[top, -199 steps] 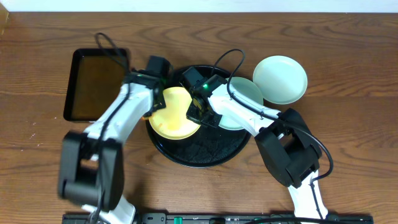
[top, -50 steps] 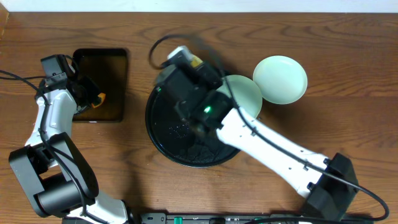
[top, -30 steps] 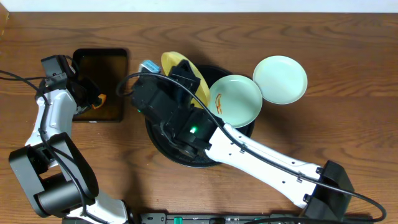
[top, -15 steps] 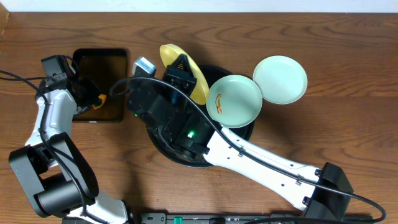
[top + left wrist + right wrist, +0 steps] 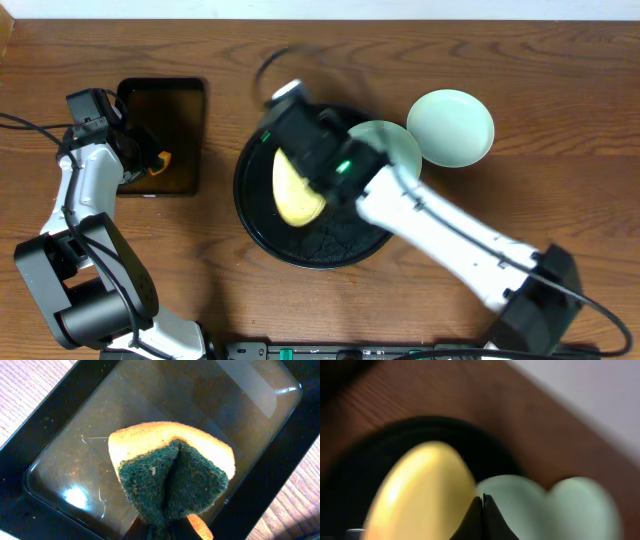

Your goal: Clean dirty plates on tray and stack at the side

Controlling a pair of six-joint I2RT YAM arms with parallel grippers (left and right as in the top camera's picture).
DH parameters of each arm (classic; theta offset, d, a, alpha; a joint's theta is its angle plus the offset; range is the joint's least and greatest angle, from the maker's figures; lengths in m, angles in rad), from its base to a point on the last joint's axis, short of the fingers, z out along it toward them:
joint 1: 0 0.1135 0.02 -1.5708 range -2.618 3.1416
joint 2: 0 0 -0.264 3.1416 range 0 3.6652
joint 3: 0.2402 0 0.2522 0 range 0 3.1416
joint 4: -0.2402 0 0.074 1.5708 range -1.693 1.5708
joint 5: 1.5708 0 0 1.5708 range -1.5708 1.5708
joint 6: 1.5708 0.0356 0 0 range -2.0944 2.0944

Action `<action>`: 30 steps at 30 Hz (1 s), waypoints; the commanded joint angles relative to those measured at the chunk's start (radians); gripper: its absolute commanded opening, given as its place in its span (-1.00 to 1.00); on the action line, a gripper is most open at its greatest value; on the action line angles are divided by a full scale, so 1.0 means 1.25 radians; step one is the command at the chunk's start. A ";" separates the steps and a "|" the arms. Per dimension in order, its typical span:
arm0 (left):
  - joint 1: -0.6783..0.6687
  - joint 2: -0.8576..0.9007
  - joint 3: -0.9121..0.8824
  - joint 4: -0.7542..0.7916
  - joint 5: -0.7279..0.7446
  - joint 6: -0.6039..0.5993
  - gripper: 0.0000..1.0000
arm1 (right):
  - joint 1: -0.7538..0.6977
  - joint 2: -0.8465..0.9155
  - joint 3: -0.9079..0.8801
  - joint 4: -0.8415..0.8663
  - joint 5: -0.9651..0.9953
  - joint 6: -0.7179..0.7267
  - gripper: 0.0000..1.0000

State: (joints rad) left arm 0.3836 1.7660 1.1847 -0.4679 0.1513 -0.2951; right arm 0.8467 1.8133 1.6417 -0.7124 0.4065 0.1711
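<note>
I'm gripping the yellow plate [image 5: 298, 190] in the right gripper [image 5: 483, 510] over the tray [image 5: 340, 250], with the left gripper [image 5: 160, 531] clamping the sponge [image 5: 170, 480]. Beyond the right jaws one mint plate [image 5: 455, 125] is lying aside; one is remaining in the tray, I judge.

the right arm [image 5: 420, 210] is stretching diagonally across the tray [image 5: 320, 255], blocking its right side and one mint plate [image 5: 400, 145]. the yellow plate [image 5: 295, 190] is filling its left. the table [image 5: 218, 230] between it and the rectangular tray [image 5: 185, 110] is lying open.
</note>
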 commanded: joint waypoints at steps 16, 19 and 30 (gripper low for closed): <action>0.000 -0.005 -0.002 0.005 0.038 -0.016 -0.85 | -0.581 -0.100 -0.006 -0.199 -0.691 0.166 -0.77; 0.000 -0.005 -0.002 0.004 0.038 -0.016 -0.85 | -0.540 -0.100 -0.006 -0.213 -0.689 0.116 -0.29; 0.000 -0.005 -0.002 -0.002 0.038 -0.016 -0.85 | -0.257 0.012 -0.006 -0.231 -0.319 0.185 0.28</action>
State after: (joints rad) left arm 0.3836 1.7660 1.1847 -0.4671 0.1890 -0.3138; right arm 0.4629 1.7557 1.6405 -1.0096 -0.1604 0.3897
